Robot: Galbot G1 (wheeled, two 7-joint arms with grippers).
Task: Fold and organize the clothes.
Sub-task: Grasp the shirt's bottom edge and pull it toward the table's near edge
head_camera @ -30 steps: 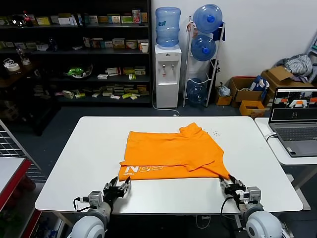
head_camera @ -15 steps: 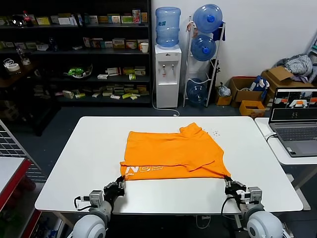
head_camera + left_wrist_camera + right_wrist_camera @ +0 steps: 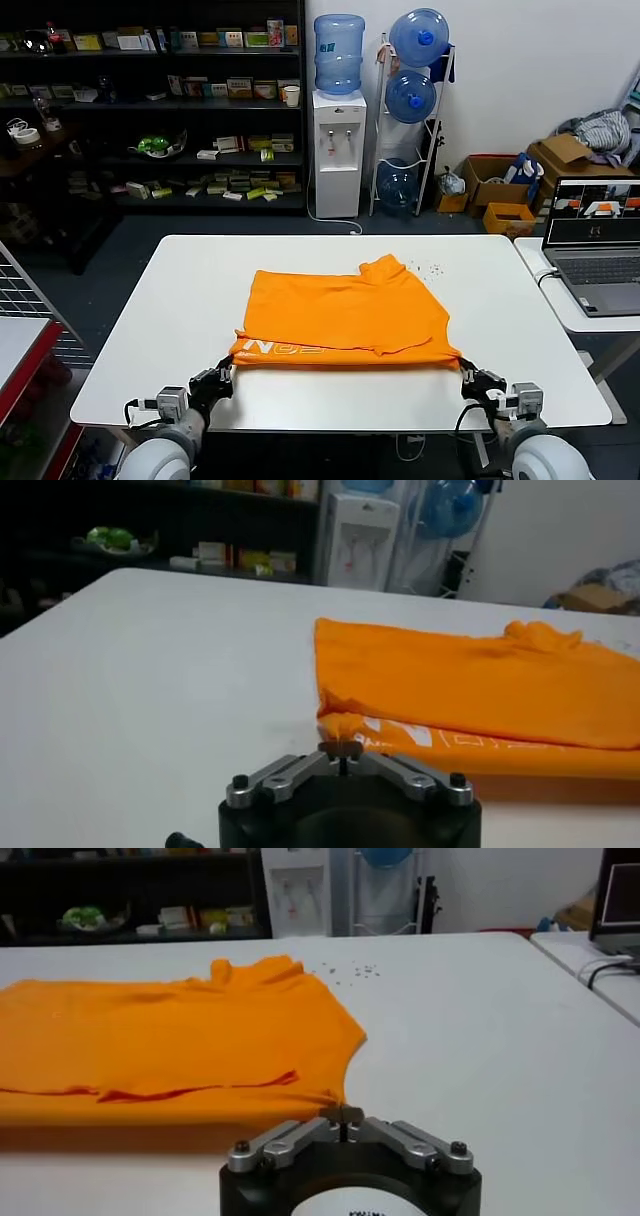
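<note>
The orange T-shirt (image 3: 345,320) lies partly folded on the white table (image 3: 150,330), white lettering showing along its near edge. My left gripper (image 3: 224,367) is shut on the shirt's near left corner; the left wrist view shows the fabric (image 3: 470,695) pinched in my left gripper (image 3: 342,747). My right gripper (image 3: 468,372) is shut on the near right corner; the right wrist view shows the shirt (image 3: 170,1043) running into my right gripper (image 3: 342,1114). The near edge is stretched between both grippers.
A laptop (image 3: 598,245) sits on a side table at the right. Shelves (image 3: 150,100), a water dispenser (image 3: 337,150) and water bottles (image 3: 415,95) stand behind. A grey cloth heap on boxes (image 3: 600,130) is at the far right.
Both grippers closed on the shirt's near corners and pulled back toward me and outward. The near edge is now taut and the shirt has shifted toward the table's front.
</note>
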